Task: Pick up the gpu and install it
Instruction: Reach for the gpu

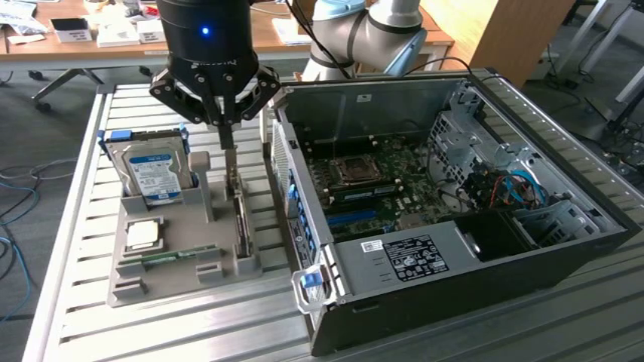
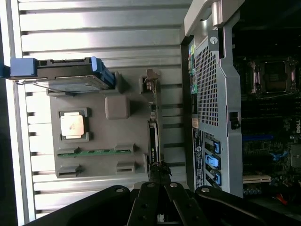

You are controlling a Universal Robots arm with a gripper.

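Note:
The gpu (image 1: pixel 241 219) is a thin card standing on edge in a slot of the grey holder tray (image 1: pixel 171 275), its silver bracket upright at the far end. In the wrist view the gpu (image 2: pixel 153 136) appears edge-on, running along the tray (image 2: pixel 94 165). My gripper (image 1: pixel 222 124) hangs above the card with its fingers shut together and nothing visibly between them. In the wrist view the gripper (image 2: pixel 160 165) has its closed tips lined up over one end of the card. The card still sits in its slot.
The tray also holds a hard drive (image 1: pixel 153 170) standing on edge, a CPU (image 1: pixel 143 235) and a green memory stick (image 1: pixel 176 255). The open computer case (image 1: pixel 433 196) lies close on the exterior view's right, motherboard exposed. Everything rests on a slatted metal table (image 1: pixel 81 317).

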